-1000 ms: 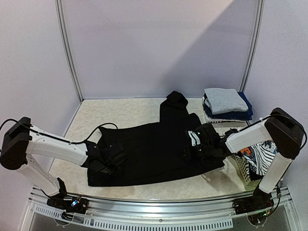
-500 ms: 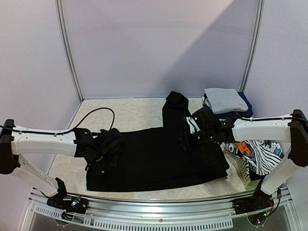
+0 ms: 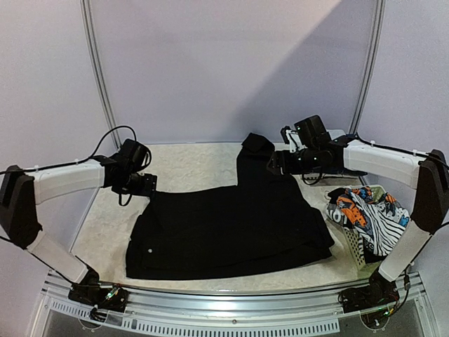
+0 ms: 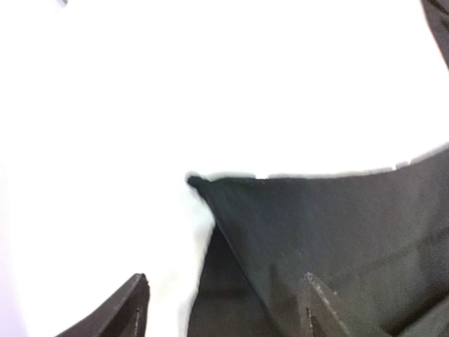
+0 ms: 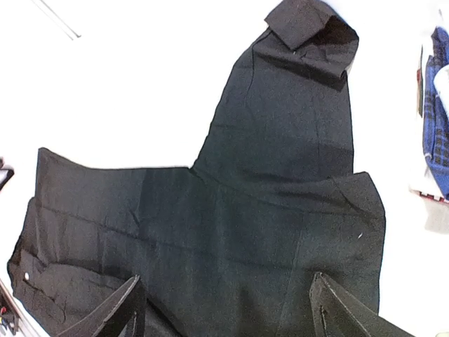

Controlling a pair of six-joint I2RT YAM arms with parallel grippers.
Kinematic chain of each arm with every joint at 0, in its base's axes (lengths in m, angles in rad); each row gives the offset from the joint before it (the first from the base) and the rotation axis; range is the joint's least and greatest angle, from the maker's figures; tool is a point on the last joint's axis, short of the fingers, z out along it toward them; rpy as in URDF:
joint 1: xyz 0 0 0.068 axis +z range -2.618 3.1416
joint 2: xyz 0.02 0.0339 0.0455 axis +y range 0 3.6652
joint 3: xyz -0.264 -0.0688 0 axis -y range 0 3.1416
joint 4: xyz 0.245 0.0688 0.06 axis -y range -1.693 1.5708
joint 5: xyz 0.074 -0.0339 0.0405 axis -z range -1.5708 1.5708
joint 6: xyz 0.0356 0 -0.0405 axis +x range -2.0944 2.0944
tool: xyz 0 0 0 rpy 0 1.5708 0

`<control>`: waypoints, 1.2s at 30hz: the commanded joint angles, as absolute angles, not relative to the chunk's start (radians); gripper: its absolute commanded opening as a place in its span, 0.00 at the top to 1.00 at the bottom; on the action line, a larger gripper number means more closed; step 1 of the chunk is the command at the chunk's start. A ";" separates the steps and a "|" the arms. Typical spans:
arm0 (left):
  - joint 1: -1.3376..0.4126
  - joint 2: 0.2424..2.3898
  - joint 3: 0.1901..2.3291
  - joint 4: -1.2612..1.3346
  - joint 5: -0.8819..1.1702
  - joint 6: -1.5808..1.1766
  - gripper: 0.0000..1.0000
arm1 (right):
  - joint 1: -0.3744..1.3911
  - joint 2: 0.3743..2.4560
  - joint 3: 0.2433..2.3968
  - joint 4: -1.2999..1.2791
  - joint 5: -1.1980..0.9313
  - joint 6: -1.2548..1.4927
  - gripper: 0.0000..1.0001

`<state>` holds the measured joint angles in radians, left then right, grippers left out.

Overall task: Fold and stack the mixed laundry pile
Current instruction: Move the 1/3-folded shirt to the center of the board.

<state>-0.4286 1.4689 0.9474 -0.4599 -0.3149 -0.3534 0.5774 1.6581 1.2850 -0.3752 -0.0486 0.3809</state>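
My left gripper (image 3: 142, 184), jaws released and empty, hovers at the far-left corner of the black shirt, spread mid-table; that layered corner could slump open. My right gripper (image 3: 278, 163), also apart and empty (sleeve (image 3: 256, 144) just beside it), might snag the sleeve or nudge the blue pieces (image 5: 436, 112).

Black shirt fills mid-table; basket (image 3: 352, 250) crowds the right; rear-left tabletop (image 3: 181, 165) passable.

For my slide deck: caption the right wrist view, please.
Open right claw hovers above the black shirt, spread across the table.
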 commanded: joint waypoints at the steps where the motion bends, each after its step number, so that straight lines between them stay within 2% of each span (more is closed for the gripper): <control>1: -0.306 1.596 1.011 -0.422 -0.147 -0.303 0.37 | 0.572 1.678 1.334 -0.420 -0.086 0.335 0.18; 2: -0.290 1.619 1.023 -0.434 -0.147 -0.310 0.43 | 0.571 1.680 1.338 -0.427 -0.086 0.330 0.18; 3: -0.279 1.635 1.029 -0.451 -0.156 -0.314 0.46 | 0.571 1.682 1.342 -0.431 -0.087 0.322 0.18; 7: -0.265 1.652 1.018 -0.514 -0.191 -0.340 0.49 | 0.571 1.684 1.333 -0.426 -0.095 0.309 0.18; 12: -0.268 1.693 0.999 -0.551 -0.121 -0.346 0.49 | 0.571 1.705 1.328 -0.392 -0.135 0.316 0.18; 21: -0.299 1.810 1.018 -0.575 -0.092 -0.368 0.59 | 0.571 1.725 1.328 -0.380 -0.145 0.309 0.18; 26: -0.325 1.869 1.055 -0.587 -0.103 -0.377 0.73 | 0.571 1.727 1.323 -0.379 -0.150 0.307 0.18; 30: -0.343 1.895 1.077 -0.591 -0.134 -0.388 1.00 | 0.572 1.725 1.318 -0.380 -0.149 0.305 0.18; 36: -0.336 1.822 1.096 -0.651 -0.270 -0.406 1.00 | 0.571 1.721 1.318 -0.377 -0.149 0.305 0.18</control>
